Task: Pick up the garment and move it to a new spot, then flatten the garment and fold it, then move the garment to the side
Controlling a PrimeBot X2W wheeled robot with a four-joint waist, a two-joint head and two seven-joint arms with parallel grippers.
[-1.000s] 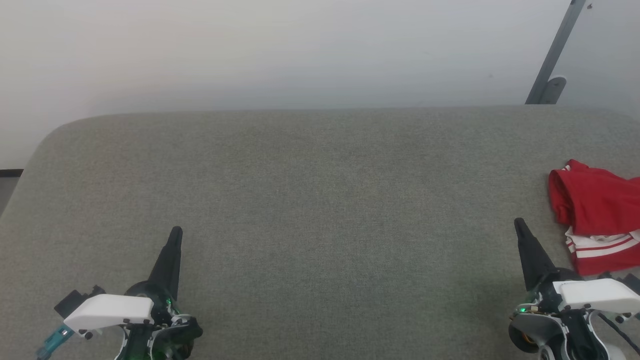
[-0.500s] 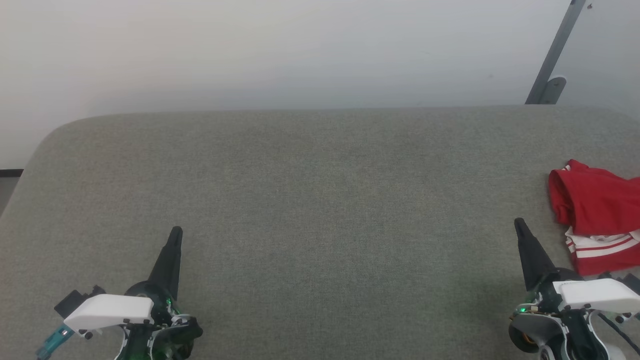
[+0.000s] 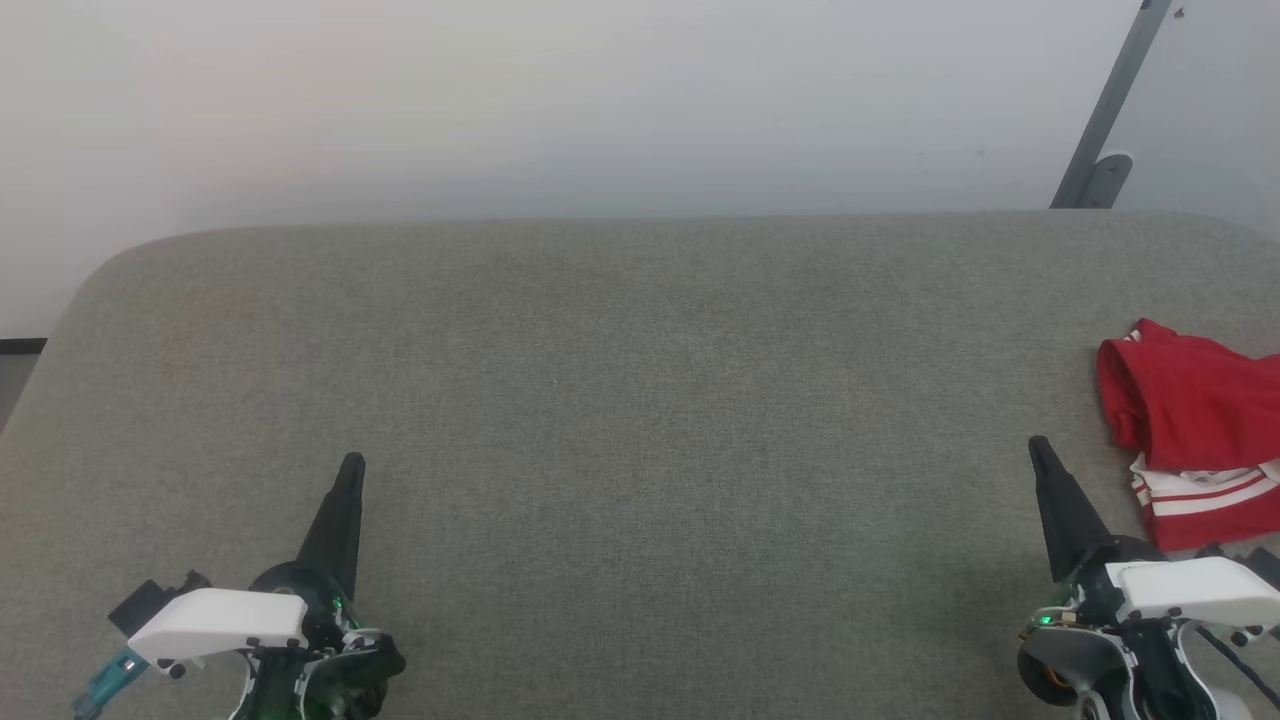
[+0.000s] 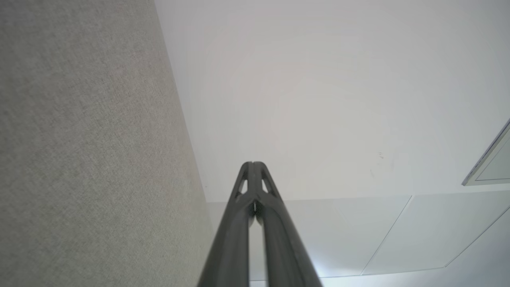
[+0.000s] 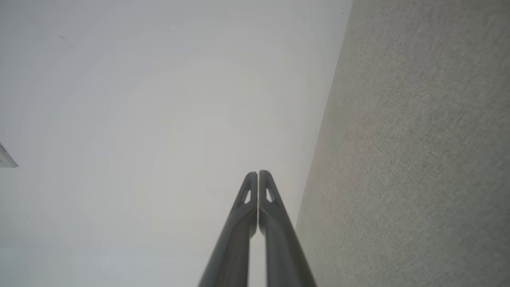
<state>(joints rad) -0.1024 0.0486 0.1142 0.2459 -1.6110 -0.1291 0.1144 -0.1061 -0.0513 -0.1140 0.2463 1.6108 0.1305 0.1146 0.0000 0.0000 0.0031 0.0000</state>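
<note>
Nearest, the left gripper (image 3: 351, 462) sits at the lower left of the head view above the grey pad (image 3: 640, 380), pointing away from the robot. It is clenched and empty, and in the left wrist view its fingers (image 4: 237, 223) meet at the tips. The right gripper (image 3: 1037, 443) at the lower right is likewise pressed closed on nothing, its fingers (image 5: 239, 239) touching in the right wrist view. Just beyond it and to its right lies the garment (image 3: 1190, 420), a bunched red heap with white, red-striped trim on its near side. It lies at the pad's right side, cut off by the frame and apart from the fingertips. Farther back, the pad's rounded far edge meets a pale wall (image 3: 600, 100). A grey bar (image 3: 1110, 100) slants up the wall at the upper right.
</note>
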